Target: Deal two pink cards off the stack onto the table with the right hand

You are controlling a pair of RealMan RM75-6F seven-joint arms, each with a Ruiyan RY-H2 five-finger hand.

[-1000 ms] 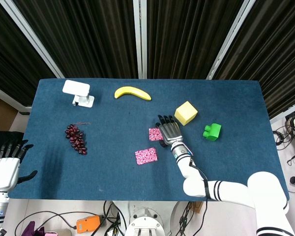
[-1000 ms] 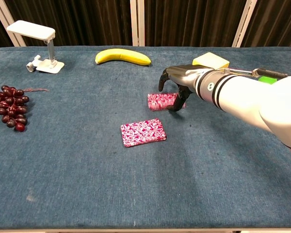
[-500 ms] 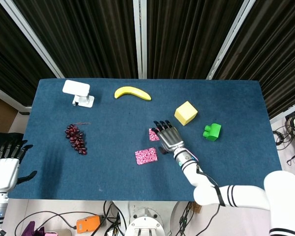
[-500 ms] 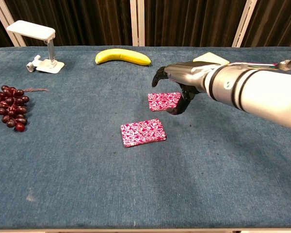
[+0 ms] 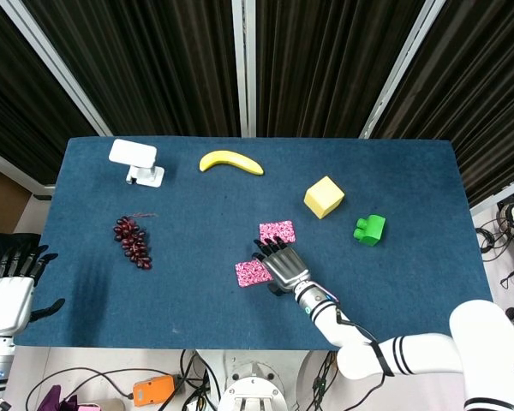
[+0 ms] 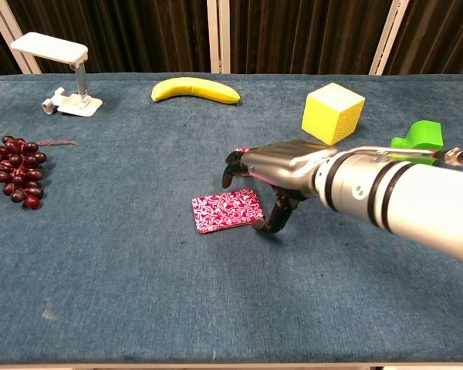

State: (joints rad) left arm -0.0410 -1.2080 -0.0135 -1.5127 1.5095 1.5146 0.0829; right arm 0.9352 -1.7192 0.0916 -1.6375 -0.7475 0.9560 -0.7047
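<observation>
Table (image 5: pixel 411 282): a blue cloth top fills both views, dark curtains behind its far edge.
Right arm (image 6: pixel 401 204): white with black bands, it reaches in from the near right toward the table's middle.
Right hand (image 5: pixel 281 267): palm down over the middle, fingers spread and curled downward above the right edge of the stack; whether it pinches a card cannot be told from either view.
Left hand (image 5: pixel 8 291): hangs off the table's near left corner, fingers apart, holding nothing; seen only from the head view.
Lamp (image 5: pixel 135 161): a small white desk lamp stands at the far left.
Banana (image 5: pixel 230 161): lies at the far middle, right of the lamp.
Yellow cube (image 5: pixel 324 197): sits right of centre, well apart from the right hand.
Grapes (image 5: pixel 132 240): a dark red bunch lies on the left side.
Stack (image 5: pixel 277 231): the pink patterned cards lie at the centre, at the right hand's fingertips in the head view.
Dealt card (image 6: pixel 227 210): one pink card lies flat, farther and to the right of the stack.
Green block (image 5: pixel 369 229): rests right of the cube, nearer the table's edge.
</observation>
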